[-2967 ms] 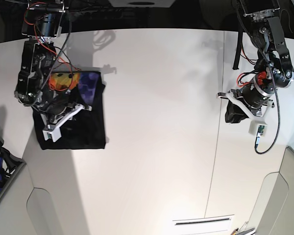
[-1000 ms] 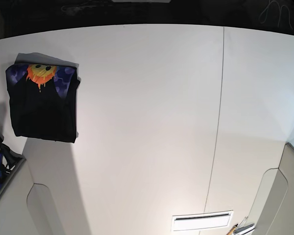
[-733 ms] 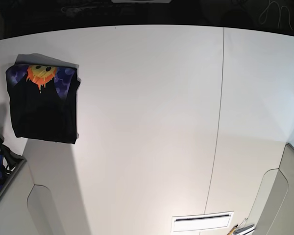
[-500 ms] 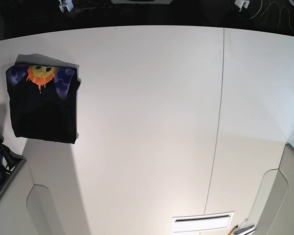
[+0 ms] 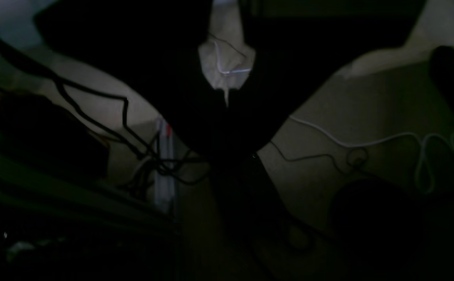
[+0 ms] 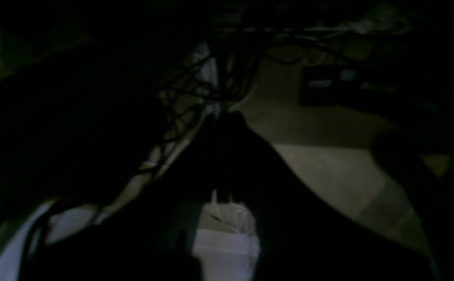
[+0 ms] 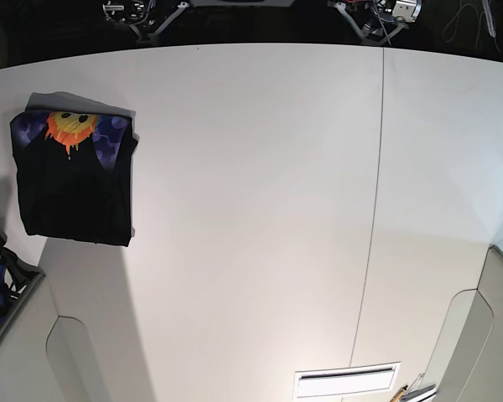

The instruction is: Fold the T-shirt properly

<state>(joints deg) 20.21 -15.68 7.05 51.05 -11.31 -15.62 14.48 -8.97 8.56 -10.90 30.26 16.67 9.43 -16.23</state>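
Black fabric, folded into a compact rectangle, lies at about ten o'clock on the white table: the T-shirt, with its orange and purple print showing along the far edge. It sits close to the table's left border, with a grey bin just beyond its near corner.

Both arms are up at twelve o'clock, past the far edge and well apart from the shirt. Only bits of them show in the base view: the right gripper toward eleven, the left gripper toward one. Their wrist views are dark, looking at cables and floor rather than cloth; each claw looks pressed together with nothing pinched.

Judging from this, the fold looks finished. The main risk now is the shirt's place near the edge: any sweep of an arm returning over that corner could snag the top layer and drag the stack open, or nudge it toward the bin. Soft cloth also relaxes, so the folded side along the right may spring loose.
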